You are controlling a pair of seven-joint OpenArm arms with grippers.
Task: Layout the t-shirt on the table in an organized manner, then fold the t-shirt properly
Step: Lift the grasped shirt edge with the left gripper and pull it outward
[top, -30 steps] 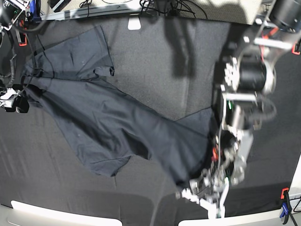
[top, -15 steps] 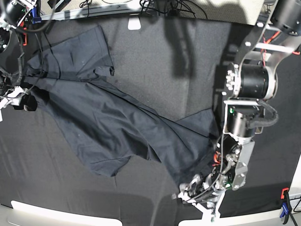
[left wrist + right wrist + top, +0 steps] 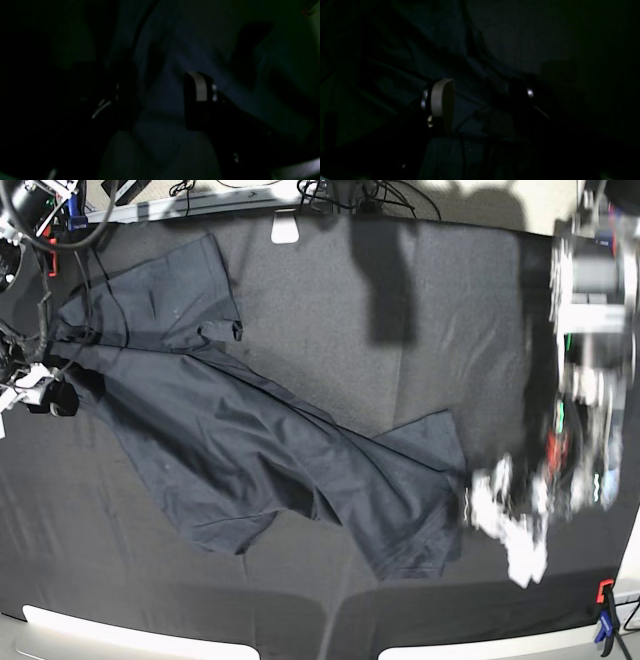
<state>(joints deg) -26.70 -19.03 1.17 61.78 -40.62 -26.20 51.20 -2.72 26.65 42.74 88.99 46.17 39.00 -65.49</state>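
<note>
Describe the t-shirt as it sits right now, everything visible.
The t-shirt is dark charcoal, smooth-looking fabric, lying crumpled and stretched diagonally across the table. One sleeve spreads at the base view's upper left; the body narrows, then fans out to a hem corner at lower right. Long creases run along it. The right gripper sits at its left edge, jaws apart; the left gripper, blurred, is off the cloth.

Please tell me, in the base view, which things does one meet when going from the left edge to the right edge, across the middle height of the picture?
Right hand at the shirt's left end → the t-shirt, stretched diagonally → a bare strip of the table → left hand, blurred.
</note>
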